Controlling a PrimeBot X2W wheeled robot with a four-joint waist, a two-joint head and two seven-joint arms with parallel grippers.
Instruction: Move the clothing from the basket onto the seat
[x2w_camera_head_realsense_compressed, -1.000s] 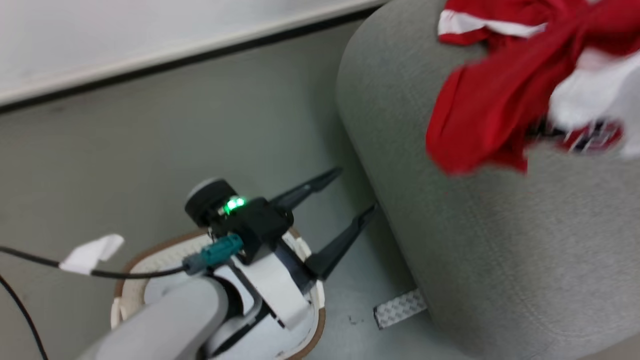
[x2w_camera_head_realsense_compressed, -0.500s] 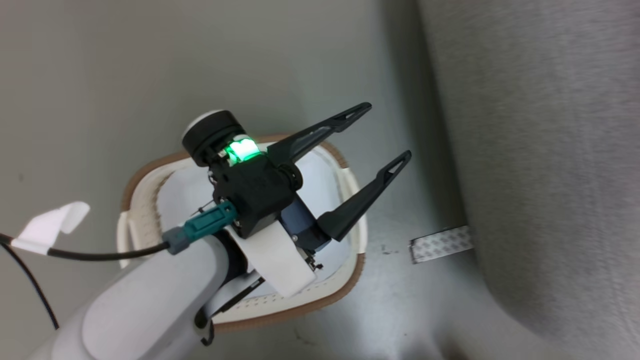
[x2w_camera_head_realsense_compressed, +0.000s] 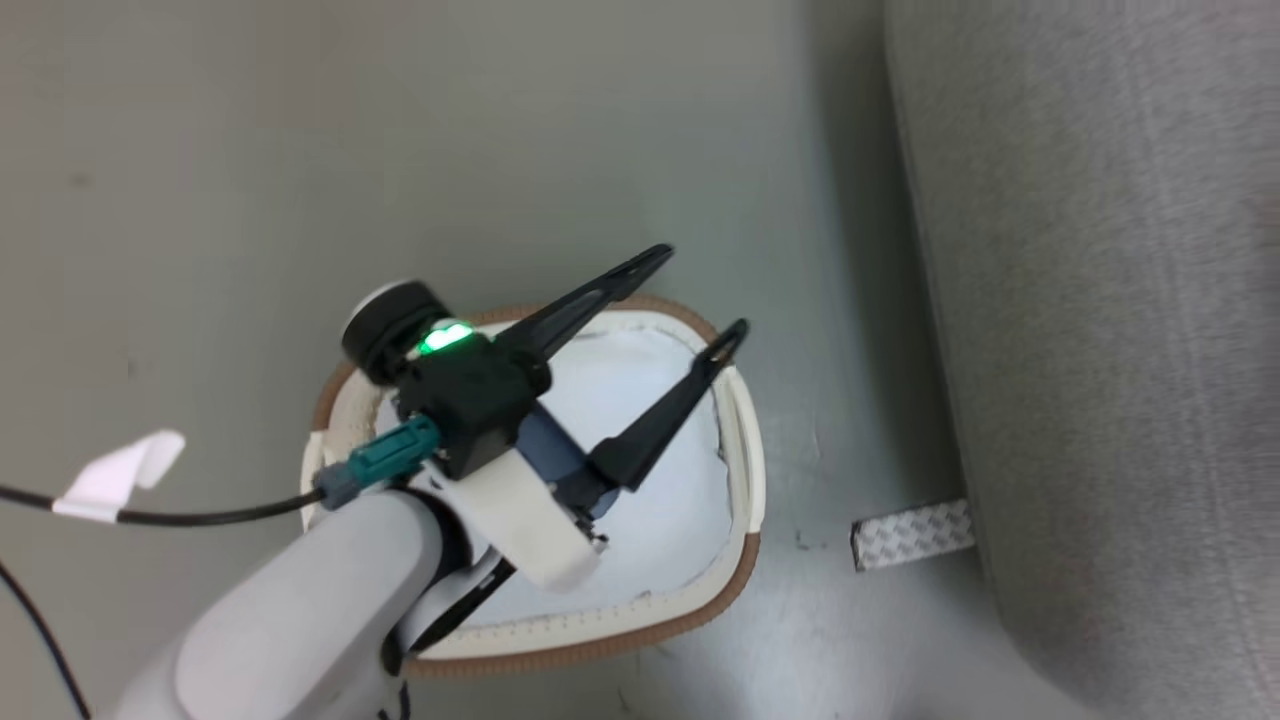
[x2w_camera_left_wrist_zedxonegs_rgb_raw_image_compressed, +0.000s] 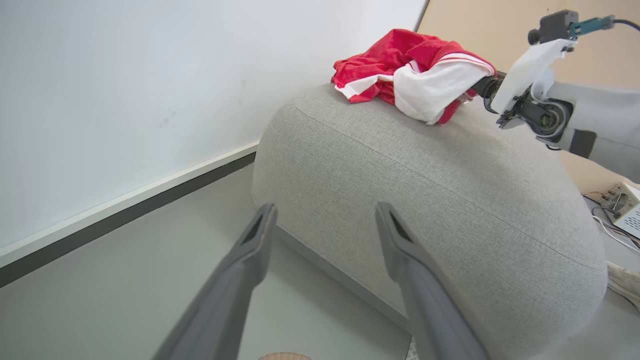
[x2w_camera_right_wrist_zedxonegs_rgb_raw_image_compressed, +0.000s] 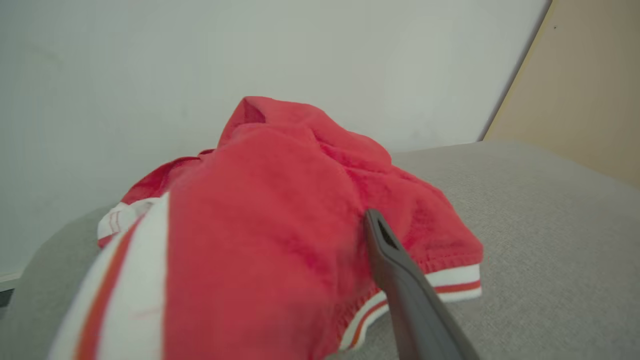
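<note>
So this looks pretty much done to me; the basket (x2w_camera_head_realsense_compressed: 748, 452) sits on the floor (x2w_camera_head_realsense_compressed: 400, 150) just beside the sofa (x2w_camera_head_realsense_compressed: 1100, 300), and every bit of its inside I can see in the head view is bare white, no red in there; the left forearm covers part of it though, so I can't swear nothing is tucked underneath.

The clothing (x2w_camera_left_wrist_zedxonegs_rgb_raw_image_compressed: 410, 70) is up on top of the sofa, near its rounded end by the wall; it's a crumpled heap, bright red, with a white panel, white trim and thin red stripes along a hem; soft, floppy stuff, bunched rather than laid flat.

The right gripper (x2w_camera_left_wrist_zedxonegs_rgb_raw_image_compressed: 482, 89) is right in against that heap; in its own wrist view one of its fingers (x2w_camera_right_wrist_zedxonegs_rgb_raw_image_compressed: 395, 270) sits well off to one side with cloth draped over where the other would be, so I read the fingers as apart, nothing pinched; the cloth looks like it rests partly on the hidden finger.

The left gripper (x2w_camera_head_realsense_compressed: 700, 290) hangs over the basket, fingers spread wide, holding nothing.

What's left, I'd guess: slip the right gripper out without dragging the heap along, then a check of the basket.
</note>
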